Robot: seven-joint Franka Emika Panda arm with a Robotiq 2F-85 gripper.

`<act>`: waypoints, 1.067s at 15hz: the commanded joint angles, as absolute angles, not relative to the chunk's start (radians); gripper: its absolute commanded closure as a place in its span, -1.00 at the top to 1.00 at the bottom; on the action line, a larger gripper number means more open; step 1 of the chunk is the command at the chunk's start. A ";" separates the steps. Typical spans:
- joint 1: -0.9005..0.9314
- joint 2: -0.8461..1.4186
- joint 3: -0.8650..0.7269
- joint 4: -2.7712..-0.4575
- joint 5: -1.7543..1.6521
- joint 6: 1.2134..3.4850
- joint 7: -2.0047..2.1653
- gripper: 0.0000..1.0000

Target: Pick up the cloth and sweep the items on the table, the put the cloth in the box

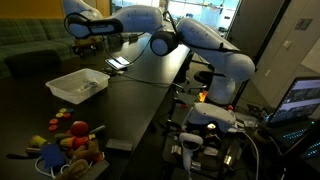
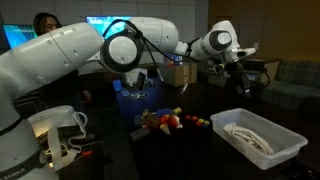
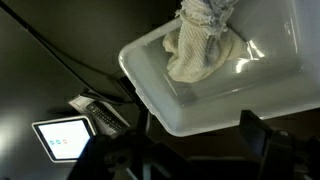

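Note:
The pale cloth (image 3: 200, 45) lies bunched inside the white plastic box (image 3: 160, 95); in both exterior views it shows inside the box (image 1: 78, 86) (image 2: 258, 142). My gripper (image 3: 190, 160) is open and empty, raised above the box and apart from the cloth. It is high over the table in both exterior views (image 1: 86, 28) (image 2: 236, 62). A pile of colourful toy items (image 1: 66, 143) sits gathered at one end of the dark table, also seen in an exterior view (image 2: 166, 121).
A lit tablet (image 3: 60, 137) and a remote-like device (image 3: 105, 115) lie on the table beside the box. A laptop (image 1: 300, 100) and cables stand off the table near the arm's base. A person (image 2: 45, 25) sits behind.

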State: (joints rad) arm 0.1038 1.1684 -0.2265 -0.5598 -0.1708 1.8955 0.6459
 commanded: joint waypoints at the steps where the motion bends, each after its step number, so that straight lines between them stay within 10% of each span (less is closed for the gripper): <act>1: 0.093 1.112 -0.169 -0.560 -0.140 1.843 0.453 1.00; 16: -0.044 0.711 -0.063 -0.793 -0.036 1.361 -0.207 1.00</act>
State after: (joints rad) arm -0.0174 0.8250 -0.0801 -0.6603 -0.0507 1.3973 -0.1153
